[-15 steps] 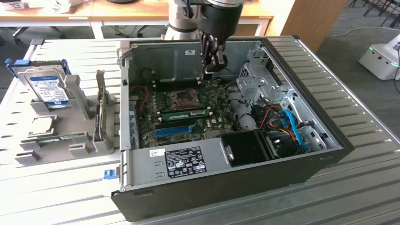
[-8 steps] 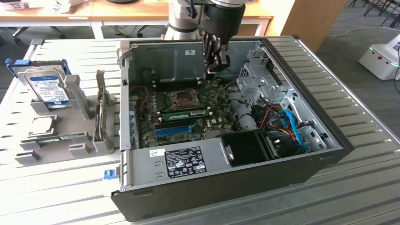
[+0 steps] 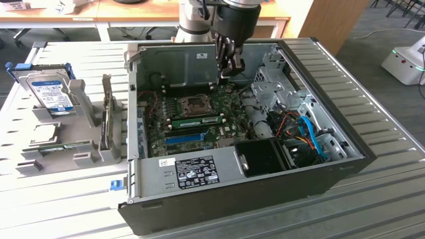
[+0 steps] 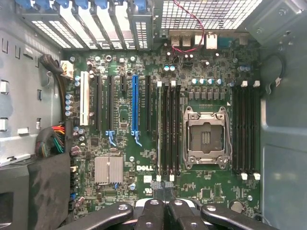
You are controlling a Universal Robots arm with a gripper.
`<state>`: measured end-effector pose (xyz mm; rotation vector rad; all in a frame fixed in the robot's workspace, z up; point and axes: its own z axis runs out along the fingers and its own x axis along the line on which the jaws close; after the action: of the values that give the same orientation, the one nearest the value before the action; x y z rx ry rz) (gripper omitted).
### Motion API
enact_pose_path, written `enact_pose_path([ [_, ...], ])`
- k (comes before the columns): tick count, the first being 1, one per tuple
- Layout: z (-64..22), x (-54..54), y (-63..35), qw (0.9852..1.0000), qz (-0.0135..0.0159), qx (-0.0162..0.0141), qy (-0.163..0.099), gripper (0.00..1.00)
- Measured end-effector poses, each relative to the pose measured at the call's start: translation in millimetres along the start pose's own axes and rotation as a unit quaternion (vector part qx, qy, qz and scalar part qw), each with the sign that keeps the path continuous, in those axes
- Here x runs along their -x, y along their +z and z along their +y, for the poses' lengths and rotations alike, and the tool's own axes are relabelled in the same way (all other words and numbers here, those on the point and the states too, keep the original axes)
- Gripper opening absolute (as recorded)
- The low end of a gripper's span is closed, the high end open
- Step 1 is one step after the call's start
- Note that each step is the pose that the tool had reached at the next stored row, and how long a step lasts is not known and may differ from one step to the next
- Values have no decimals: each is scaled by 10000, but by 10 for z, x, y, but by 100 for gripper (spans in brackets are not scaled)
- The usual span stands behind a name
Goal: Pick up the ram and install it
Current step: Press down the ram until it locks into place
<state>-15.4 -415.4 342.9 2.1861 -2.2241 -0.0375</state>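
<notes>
A ridged metal table (image 3: pixel 371 199) fills the room's middle, with wooden desks (image 3: pixel 133 12) beyond its far edge. On it lies an open black computer case (image 3: pixel 332 179), its motherboard (image 3: pixel 229 127) (image 4: pixel 211 189) facing up. At the exterior view's left, outside the case, a grey holder (image 3: pixel 86 124) carries a blue-labelled hard drive (image 3: pixel 50 94) and, at its near end, a second green stick (image 3: pixel 58 147). Inside the case, a black box-shaped housing (image 3: pixel 262 157) sits at the near right. Blue and orange cables (image 3: pixel 309 132) crowd the right wall beside it.

The gripper (image 3: pixel 229 69) (image 4: pixel 168 206) hangs over the far part of the board. Its fingers are pressed together with nothing between them. The empty processor socket (image 3: pixel 197 103) (image 4: pixel 205 139) lies below and left of it. The long blue slot (image 3: pixel 184 138) (image 4: pixel 135 103) runs nearer the front. The ram (image 3: pixel 199 121) (image 4: pixel 159 129) sits on edge in a memory slot between the two, near the socket. In the wrist view its end lies just ahead of the fingertips.
</notes>
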Motion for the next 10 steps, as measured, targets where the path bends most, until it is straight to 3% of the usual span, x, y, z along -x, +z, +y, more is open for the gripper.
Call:
enact_pose_path([
  [10,-2,0,71,10000,1,0,0,11],
])
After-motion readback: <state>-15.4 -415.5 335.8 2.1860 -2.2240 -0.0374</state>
